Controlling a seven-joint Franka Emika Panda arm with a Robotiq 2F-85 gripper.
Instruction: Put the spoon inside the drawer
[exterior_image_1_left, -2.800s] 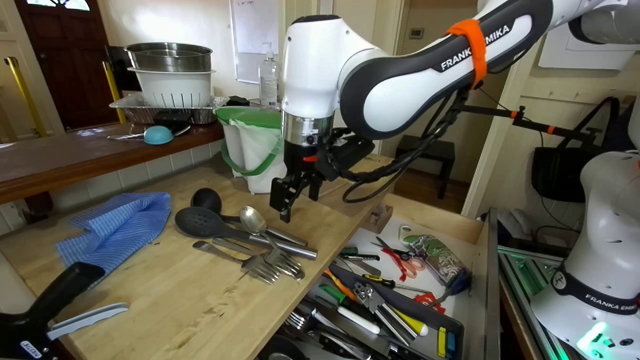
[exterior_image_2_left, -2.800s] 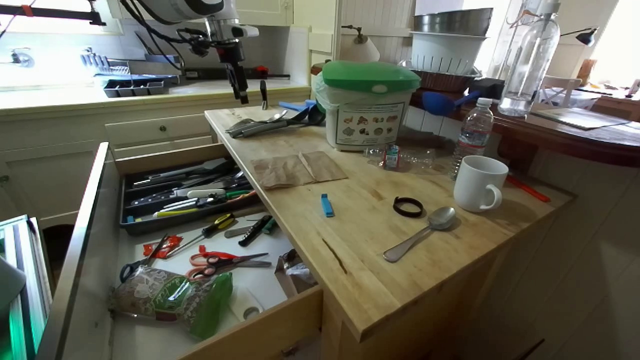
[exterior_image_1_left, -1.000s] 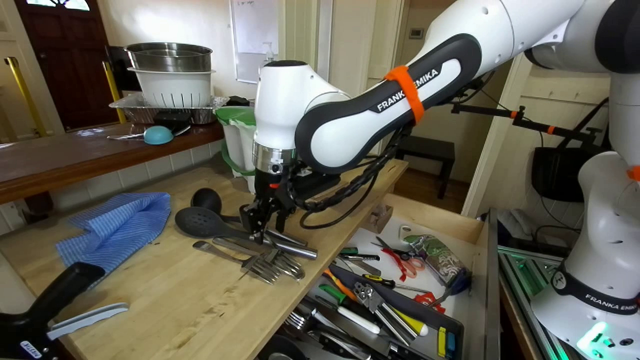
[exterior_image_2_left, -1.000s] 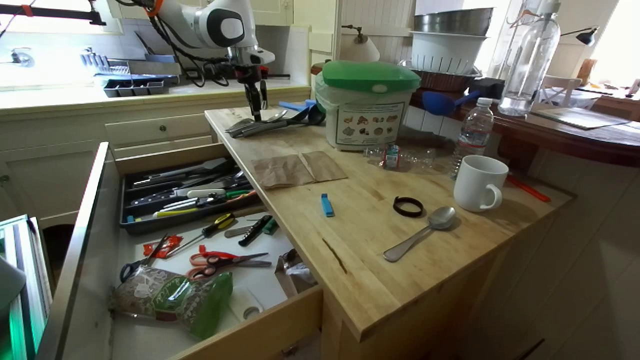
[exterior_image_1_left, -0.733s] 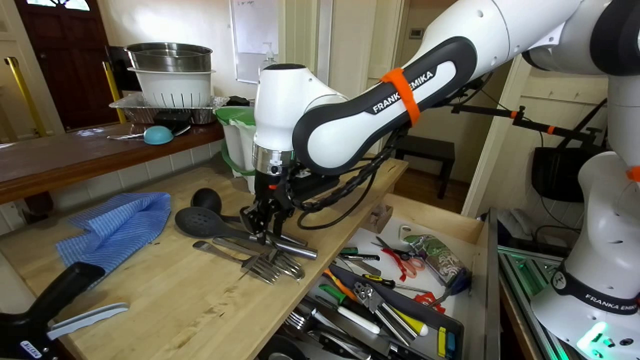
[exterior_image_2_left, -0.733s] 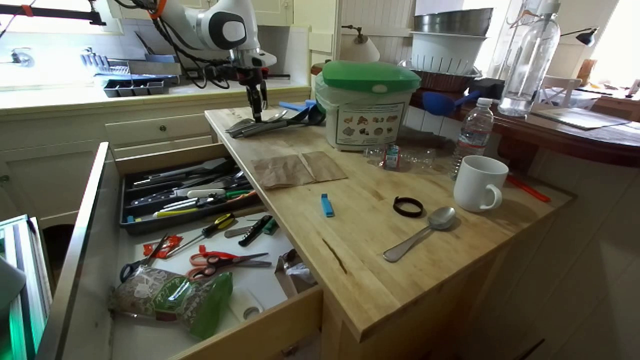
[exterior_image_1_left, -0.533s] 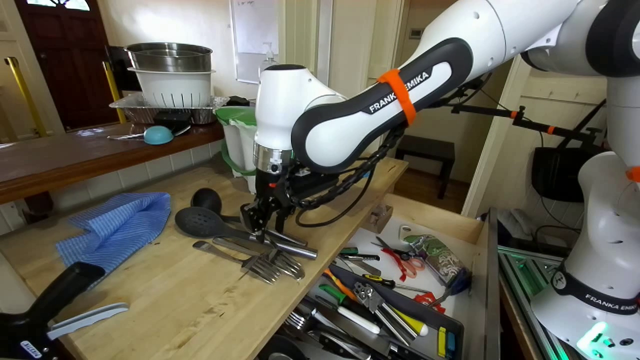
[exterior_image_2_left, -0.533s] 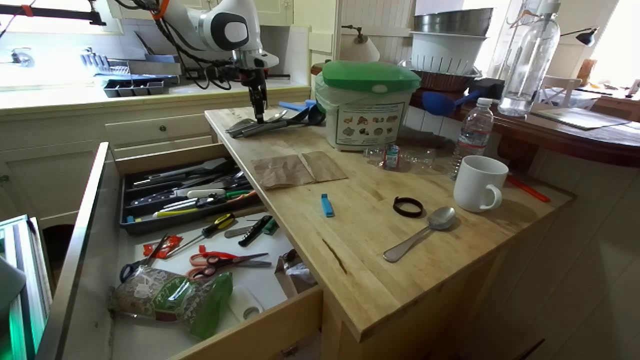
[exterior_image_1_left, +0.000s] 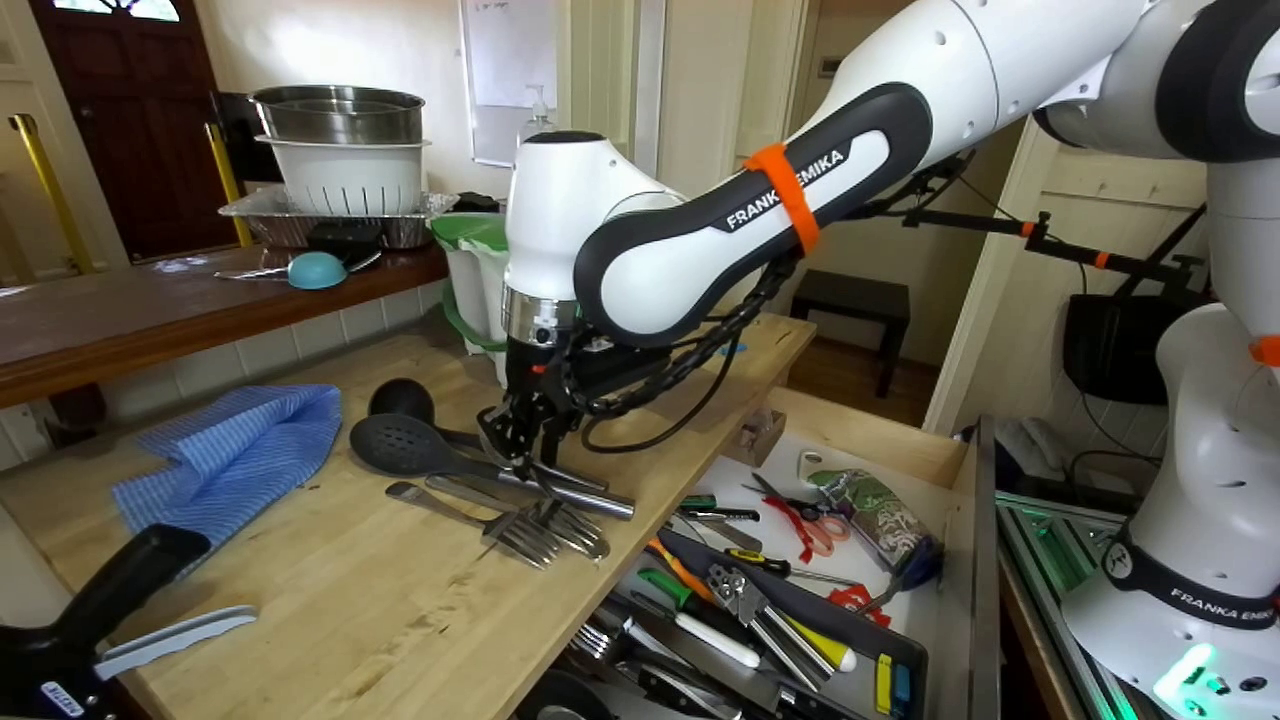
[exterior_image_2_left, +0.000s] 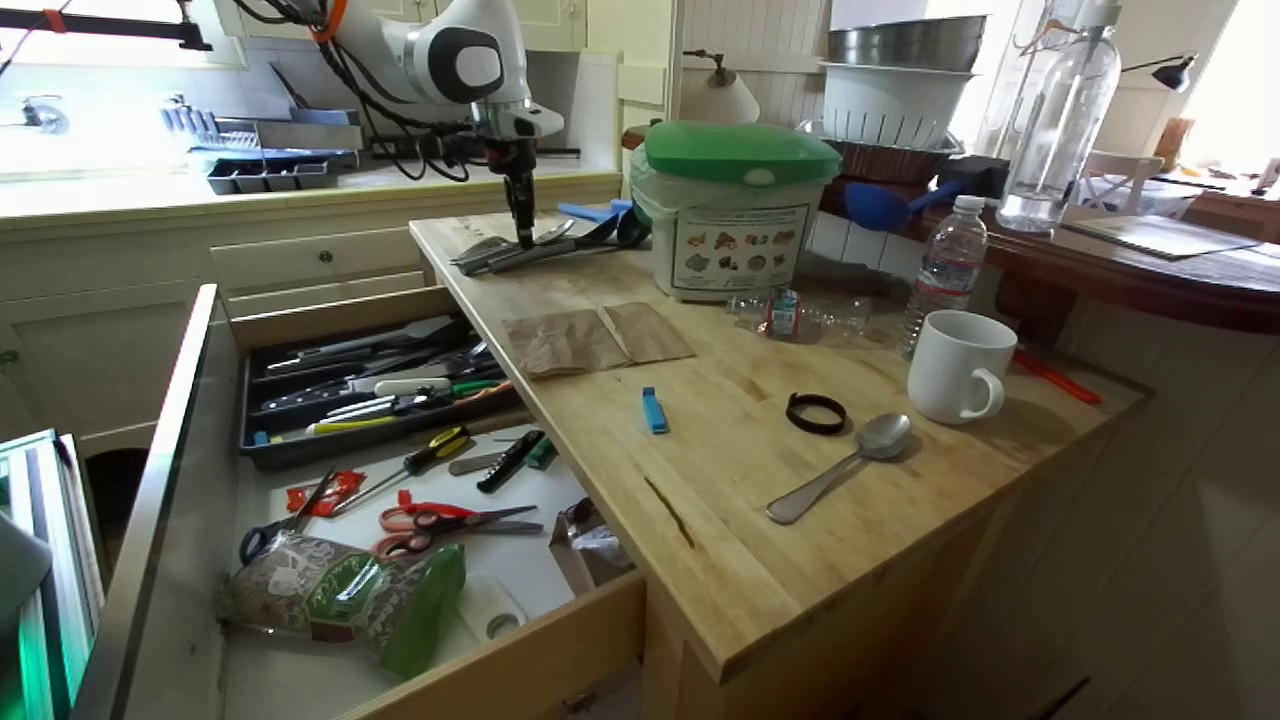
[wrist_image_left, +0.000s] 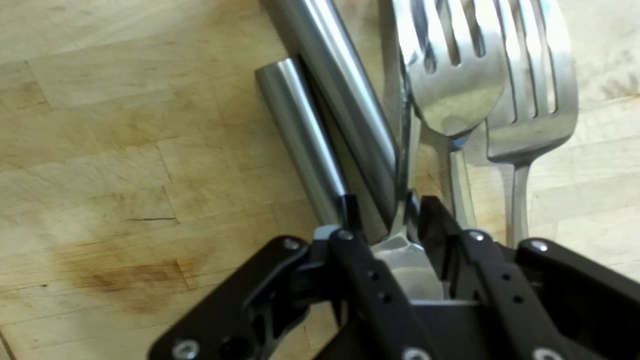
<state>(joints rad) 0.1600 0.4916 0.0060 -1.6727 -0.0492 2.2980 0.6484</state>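
The silver spoon (wrist_image_left: 415, 277) lies on top of the pile of utensils, its bowl toward my gripper (wrist_image_left: 390, 204) in the wrist view. My fingers stand on either side of its neck, with gaps showing on both sides. The left fingertip overlaps the ladle's steel handle (wrist_image_left: 300, 125); whether they touch I cannot tell. In an exterior view the gripper (exterior_image_1_left: 536, 466) is lowered into the pile and hides the spoon's bowl. The wooden drawer (exterior_image_1_left: 870, 418) is pulled out beside the tabletop, filled with utensils, scissors and packets.
Two forks (wrist_image_left: 532, 105) lie right of the spoon. The black slotted spoon (exterior_image_1_left: 395, 445) and ladle (exterior_image_1_left: 402, 400) are under and beside the gripper. A white bin (exterior_image_2_left: 735, 230) stands close by. Another larger spoon (exterior_image_2_left: 840, 470) lies near a white mug (exterior_image_2_left: 955, 365).
The gripper has come down from above the table into the pile, and its jaws have drawn closer together around the spoon's neck. The black ladle has shifted slightly.
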